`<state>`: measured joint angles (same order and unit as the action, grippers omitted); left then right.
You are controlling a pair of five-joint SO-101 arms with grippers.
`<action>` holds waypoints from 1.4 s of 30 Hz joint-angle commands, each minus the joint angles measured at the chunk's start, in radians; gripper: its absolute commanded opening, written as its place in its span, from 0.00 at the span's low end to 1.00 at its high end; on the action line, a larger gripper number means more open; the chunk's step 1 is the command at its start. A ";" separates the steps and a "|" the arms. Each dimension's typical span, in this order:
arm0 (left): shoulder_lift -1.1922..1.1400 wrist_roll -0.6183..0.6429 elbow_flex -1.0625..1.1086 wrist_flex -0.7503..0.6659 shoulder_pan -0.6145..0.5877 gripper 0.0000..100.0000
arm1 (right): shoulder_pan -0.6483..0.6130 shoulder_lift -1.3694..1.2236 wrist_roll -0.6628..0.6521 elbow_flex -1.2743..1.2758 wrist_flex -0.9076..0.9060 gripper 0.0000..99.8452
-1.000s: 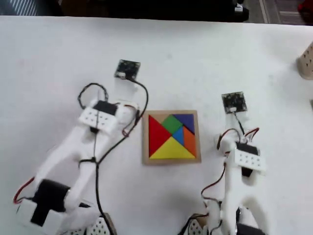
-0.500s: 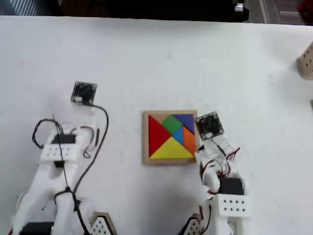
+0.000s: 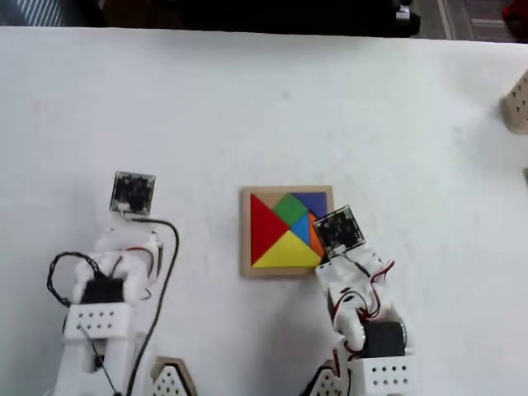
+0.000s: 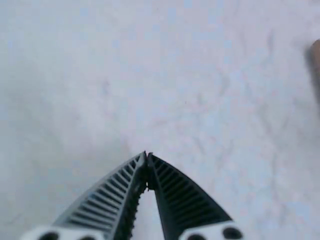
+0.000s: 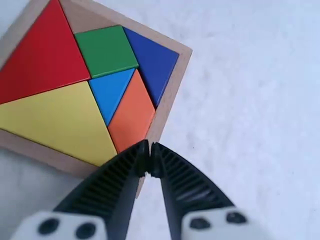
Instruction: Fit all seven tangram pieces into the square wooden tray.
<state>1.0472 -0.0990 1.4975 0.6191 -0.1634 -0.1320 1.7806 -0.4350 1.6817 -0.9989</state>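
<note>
The square wooden tray [image 5: 170, 90] has a pale raised rim and a tightly packed, flush mosaic inside. Six coloured pieces can be counted:
- Two large triangles: a red triangle [image 5: 45, 55] and a yellow triangle [image 5: 60, 120], meeting along one long edge.
- One green square [image 5: 106, 50].
- One dark blue triangle [image 5: 152, 65] filling a corner.
- One small light blue triangle [image 5: 111, 92] at the centre.
- One orange parallelogram [image 5: 131, 117] along the rim.

Between the red triangle and the green square, against the rim, is one small wood-coloured triangular patch. It could be bare tray floor or an unpainted piece; I cannot tell which.

The right gripper [image 5: 149, 150] has its jaws pressed together at the tips, with nothing between them. The tray lies directly ahead of it. The tips sit over the rim at the corner where the orange parallelogram ends, and the yellow triangle is just to one side. Whether the tips touch the wood is unclear.

The left gripper [image 4: 146, 159] is likewise closed and empty, tips together over the bare white table [image 4: 160, 75]. In the high view the tray [image 3: 246, 239] is well apart from the left arm [image 3: 107, 289], off to its right side. One tan block [image 3: 517, 103] with dots stands far beyond the right arm [image 3: 363, 322], at the table's edge.
</note>
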 commanded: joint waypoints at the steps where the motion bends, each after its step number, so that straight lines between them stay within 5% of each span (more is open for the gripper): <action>1: 0.157 -0.035 0.060 -0.017 -0.008 0.02 | -0.007 0.004 -0.009 0.009 -0.012 0.02; 10: 0.441 -0.037 0.203 -0.003 -0.008 0.02 | -0.008 0.004 -0.009 0.009 -0.085 0.02; 23: 0.558 -0.034 0.201 0.377 -0.015 0.02 | -0.002 0.008 -0.015 0.009 -0.262 0.02; 42: 0.559 -0.037 0.199 0.381 -0.012 0.02 | -0.002 0.008 -0.015 0.009 -0.263 0.02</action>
<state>1.5965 -0.1020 1.7047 0.9950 -0.1680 -0.1304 1.7806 -0.4381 1.6817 -1.2551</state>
